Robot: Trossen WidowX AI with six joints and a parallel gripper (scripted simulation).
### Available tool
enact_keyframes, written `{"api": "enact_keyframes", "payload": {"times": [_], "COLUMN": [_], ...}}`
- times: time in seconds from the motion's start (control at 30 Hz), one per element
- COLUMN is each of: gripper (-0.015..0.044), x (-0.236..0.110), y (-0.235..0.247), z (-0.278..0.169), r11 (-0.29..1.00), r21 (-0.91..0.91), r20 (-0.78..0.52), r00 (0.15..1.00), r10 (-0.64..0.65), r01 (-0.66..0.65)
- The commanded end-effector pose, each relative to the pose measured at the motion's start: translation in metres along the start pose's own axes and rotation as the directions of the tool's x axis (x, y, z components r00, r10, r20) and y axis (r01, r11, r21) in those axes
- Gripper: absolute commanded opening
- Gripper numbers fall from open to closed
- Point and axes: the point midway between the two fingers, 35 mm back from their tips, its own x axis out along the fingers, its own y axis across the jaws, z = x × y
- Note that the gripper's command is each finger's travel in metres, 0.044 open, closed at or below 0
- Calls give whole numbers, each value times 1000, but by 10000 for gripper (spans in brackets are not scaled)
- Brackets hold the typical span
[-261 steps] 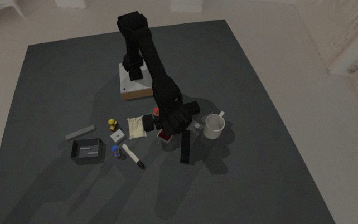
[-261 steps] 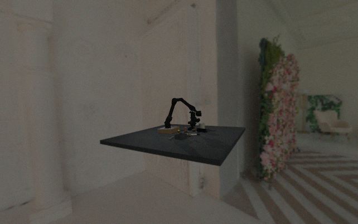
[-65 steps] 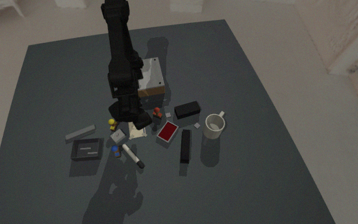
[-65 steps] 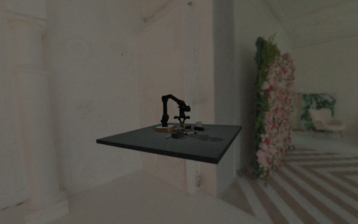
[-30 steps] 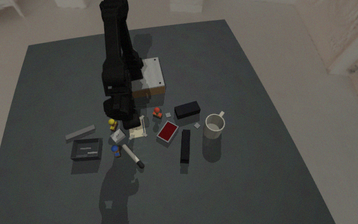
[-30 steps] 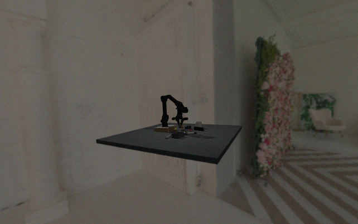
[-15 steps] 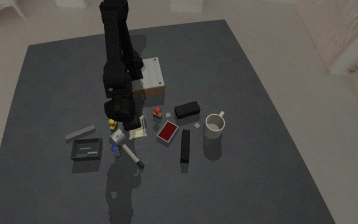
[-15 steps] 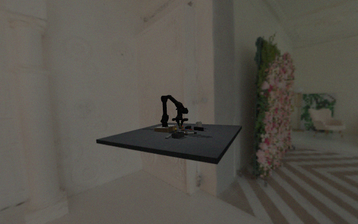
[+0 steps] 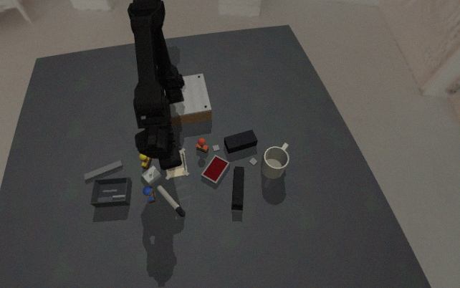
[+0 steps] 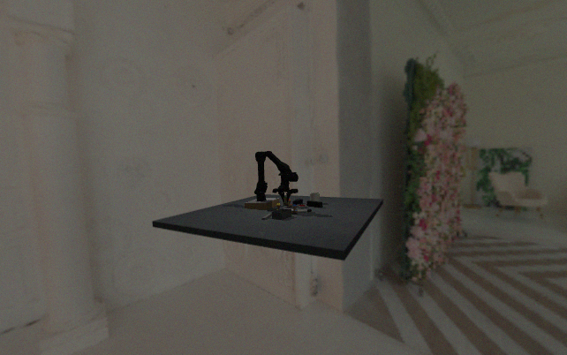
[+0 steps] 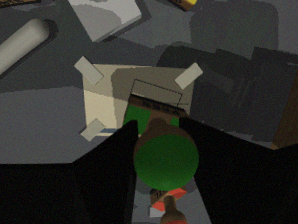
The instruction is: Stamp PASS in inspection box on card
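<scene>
Gripping the green-topped stamp (image 11: 166, 161), the gripper (image 9: 170, 162) (image 10: 286, 204) (image 11: 158, 125) is pinched partway shut, and the stamp's over the card (image 9: 173, 174) (image 11: 98, 102), right by the box outline (image 11: 157, 89). Can't tell if it's touching. Red pad (image 9: 216, 169) sits near the card, mug (image 9: 275, 162) (image 10: 314, 197) further out.

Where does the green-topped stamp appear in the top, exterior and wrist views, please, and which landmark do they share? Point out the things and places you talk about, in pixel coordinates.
Top: not visible; the gripper (image 9: 170, 162) (image 11: 158, 125) likely covers it.
Exterior: too small to tell.
Wrist: the green-topped stamp (image 11: 166, 159) is right of centre, in the lower half, between the fingers.
Shared landmark: the yellow-topped stamp (image 9: 144, 159) (image 10: 278, 205) (image 11: 189, 3), at the wrist view's top edge.
</scene>
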Motion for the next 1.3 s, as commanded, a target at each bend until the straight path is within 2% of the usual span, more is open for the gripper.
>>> {"api": "enact_keyframes", "payload": {"times": [0.0,1.27], "gripper": [0,0], "x": [5,30], "y": [-1,-3], "z": [0,-1], "r11": [1000,1000], "r21": [3,4], "r20": [2,7], "r00": [1000,1000], "r10": [-10,-9], "r01": [10,9]}}
